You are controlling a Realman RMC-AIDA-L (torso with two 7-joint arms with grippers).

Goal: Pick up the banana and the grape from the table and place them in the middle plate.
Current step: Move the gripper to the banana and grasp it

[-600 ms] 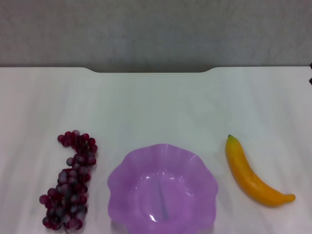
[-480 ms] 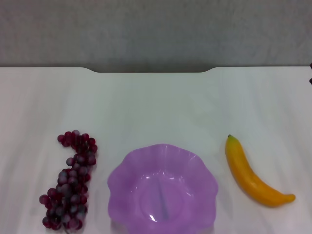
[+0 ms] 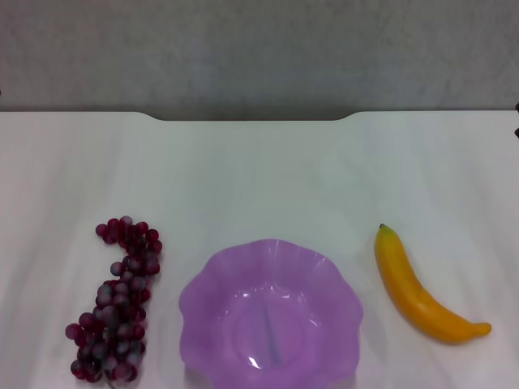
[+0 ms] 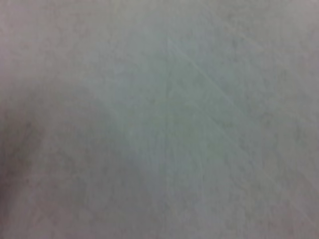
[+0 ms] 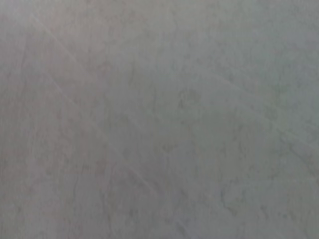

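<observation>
The purple scalloped middle plate [image 3: 212,285] sits near the front centre of the white table [image 3: 259,174] and holds nothing. A long bunch of dark red-purple grape [image 3: 116,301] lies left of the plate, a small gap from its rim. The yellow-orange banana [image 3: 418,290] lies right of the plate, its dark stem tip pointing away from me. Neither gripper shows in the head view. Both wrist views show only bare grey wall.
The table's far edge has a shallow notch [image 3: 251,118] in front of a grey wall. A small dark sliver shows at the right edge of the head view [image 3: 516,121], and a tiny one at the left edge [image 3: 1,93].
A tiny dark sliver has appeared at the left edge of the head view. The fruit and the plate have not moved.
</observation>
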